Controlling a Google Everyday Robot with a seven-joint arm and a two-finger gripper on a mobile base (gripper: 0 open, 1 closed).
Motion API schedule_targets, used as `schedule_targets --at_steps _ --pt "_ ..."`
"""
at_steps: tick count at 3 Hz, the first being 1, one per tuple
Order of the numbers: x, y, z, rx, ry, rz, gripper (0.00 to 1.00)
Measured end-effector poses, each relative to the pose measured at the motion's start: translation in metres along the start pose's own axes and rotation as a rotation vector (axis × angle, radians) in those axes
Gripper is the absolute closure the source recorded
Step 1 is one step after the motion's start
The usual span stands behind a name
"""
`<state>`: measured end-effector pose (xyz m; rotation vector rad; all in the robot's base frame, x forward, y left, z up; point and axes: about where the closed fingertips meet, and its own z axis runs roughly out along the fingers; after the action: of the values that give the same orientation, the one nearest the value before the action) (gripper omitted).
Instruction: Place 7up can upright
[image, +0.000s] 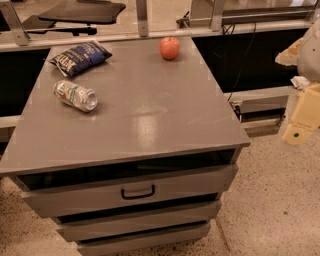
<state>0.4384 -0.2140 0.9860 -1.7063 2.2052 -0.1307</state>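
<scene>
The 7up can (75, 95) lies on its side near the left edge of the grey cabinet top (150, 115), its shiny end facing front right. It is silver-white with green and red markings. My gripper (296, 90) is at the far right edge of the view, beyond the cabinet's right side and well away from the can. Its two cream fingers stand apart with nothing between them.
A dark blue chip bag (80, 57) lies at the back left, just behind the can. A red apple (169, 48) stands at the back middle. The cabinet has drawers (137, 191) in front. A rail and cables run behind it; speckled floor lies to the right.
</scene>
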Motion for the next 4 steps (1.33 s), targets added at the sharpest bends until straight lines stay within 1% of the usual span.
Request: schedule_targets --at_steps 1,2,3,4 --pt "-0.001 0.0 0.0 0.003 -0.002 -0.002 0.0" --pt "-0.044 -0.019 0.027 -0.003 -0.057 -0.02 0.0" --pt "-0.115 -0.049 0.068 -0.007 -0.128 -0.037 0.0" --pt "-0.196 -0.075 0.104 -0.017 -0.206 -0.042 0.0"
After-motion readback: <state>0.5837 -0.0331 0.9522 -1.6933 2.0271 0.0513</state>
